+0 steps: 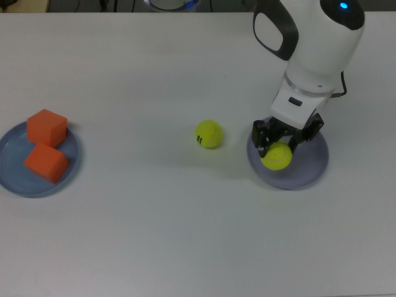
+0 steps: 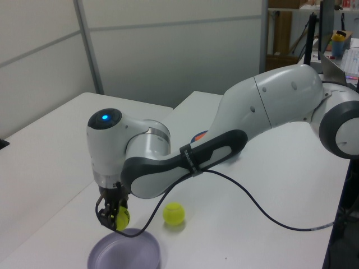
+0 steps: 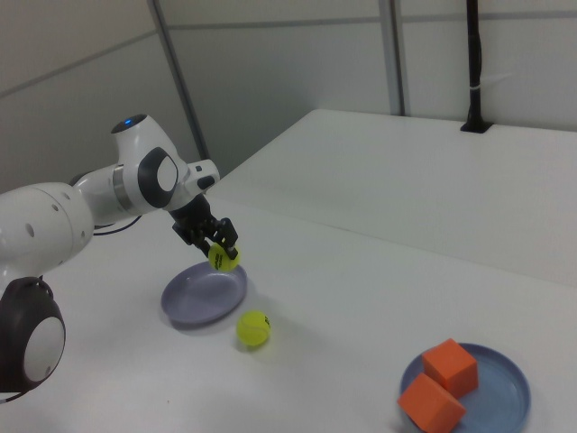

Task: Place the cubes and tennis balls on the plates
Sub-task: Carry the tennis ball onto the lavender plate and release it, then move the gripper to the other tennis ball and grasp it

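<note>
Jaws shut on a tennis ball [image 1: 276,156]; the gripper [image 1: 288,133] holds it in the air over the purple plate [image 1: 309,167], above the plate's left part in the top view. Ball isn't touching the plate, best seen in the right view, where it hangs well above the plate.

2nd tennis ball [image 1: 209,133] sits on the white surface [image 1: 154,235], near the purple plate, on the top view's left of it. Both orange cubes [image 1: 46,144] already lie on the blue plate [image 1: 7,170], well apart at the top view's far left, side by side and just about touching.

How it'll handle, I think: ball is light, fuzzy, a bit squishy, so the jaws grip it fine w/o slipping. Best hold is across the middle, at the widest part. But it's round, so it rolls easy. Dropped from high it could bounce or roll off the plate, since the rim is low. Better to go low, over the middle of the plate, then let go.

Other stuff: nothing sits on the purple plate, so there's room for 2 balls. Nothing blocks the way to the loose ball either, just bare surface. Black cable [image 2: 247,193] hangs off the arm [image 2: 269,112] and loops low, so it might brush the loose ball. Once 1 ball is in the plate, the 2nd could bump it on landing.
</note>
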### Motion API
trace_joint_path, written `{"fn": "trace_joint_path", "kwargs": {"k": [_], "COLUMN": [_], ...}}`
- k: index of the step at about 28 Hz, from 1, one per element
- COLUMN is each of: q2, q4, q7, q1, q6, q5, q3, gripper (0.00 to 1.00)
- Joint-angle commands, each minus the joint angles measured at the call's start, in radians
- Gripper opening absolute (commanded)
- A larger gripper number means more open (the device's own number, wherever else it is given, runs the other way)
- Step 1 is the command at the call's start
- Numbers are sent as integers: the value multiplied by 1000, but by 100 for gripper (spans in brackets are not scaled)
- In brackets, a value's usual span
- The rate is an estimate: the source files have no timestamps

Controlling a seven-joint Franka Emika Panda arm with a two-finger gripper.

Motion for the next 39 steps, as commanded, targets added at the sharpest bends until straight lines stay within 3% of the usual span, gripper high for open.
{"fn": "trace_joint_path", "kwargs": {"k": [1, 13, 16, 19, 23, 29, 34, 39], "q2": [-17, -55, -68, -69, -59, -17, 35, 53], "q4": [-33, -26, -27, -26, -32, -53, -53, -55], "q7": [60, 52, 45, -52, -98, -101, -95, -87], "q1": [1, -11, -24, -33, -59, -63, -63, -63], "q6": [-13, -34, -153, -385, -487, -479, -474, -419], "q5": [-2, 20, 9, 6, 6, 2, -35, -41], "q3": [-5, -11, -12, -14, -21, -58, -63, -64], "gripper": [100, 100, 100, 100, 100, 100, 100, 100]}}
